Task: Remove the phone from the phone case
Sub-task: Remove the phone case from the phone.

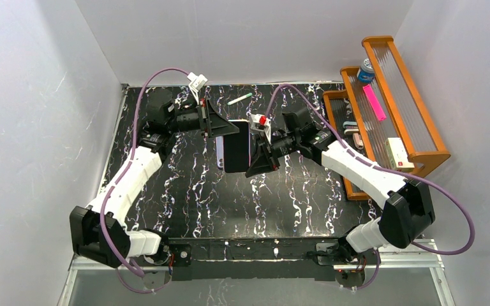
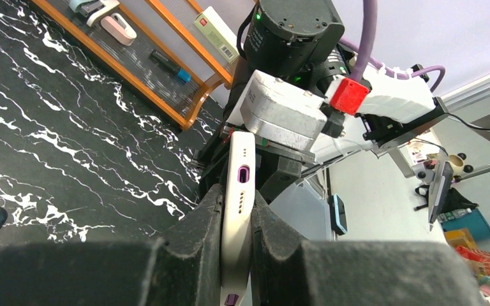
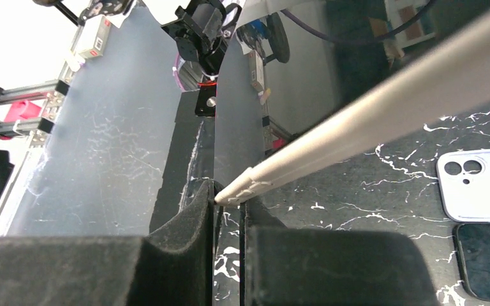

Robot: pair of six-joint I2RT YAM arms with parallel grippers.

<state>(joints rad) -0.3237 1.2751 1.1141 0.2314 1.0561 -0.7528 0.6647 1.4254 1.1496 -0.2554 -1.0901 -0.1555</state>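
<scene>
Pinching the phone [image 1: 236, 150], long axis far edge to near: left gripper [image 1: 227, 129] at far end, right gripper [image 1: 259, 159] at near end

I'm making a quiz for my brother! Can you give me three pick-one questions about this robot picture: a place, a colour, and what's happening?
1. Where does the wooden rack stand?
A) at the table's right side
B) at its left side
C) between the arms

2. What colour are the arms' cables?
A) green
B) purple
C) yellow

3. What is the phone doing?
A) lying on the rack
B) held by one gripper
C) held by both grippers

Answers: A, it lines the right edge; B, the loops look purple; C, the left gripper and right gripper both pinch its edges.
</scene>
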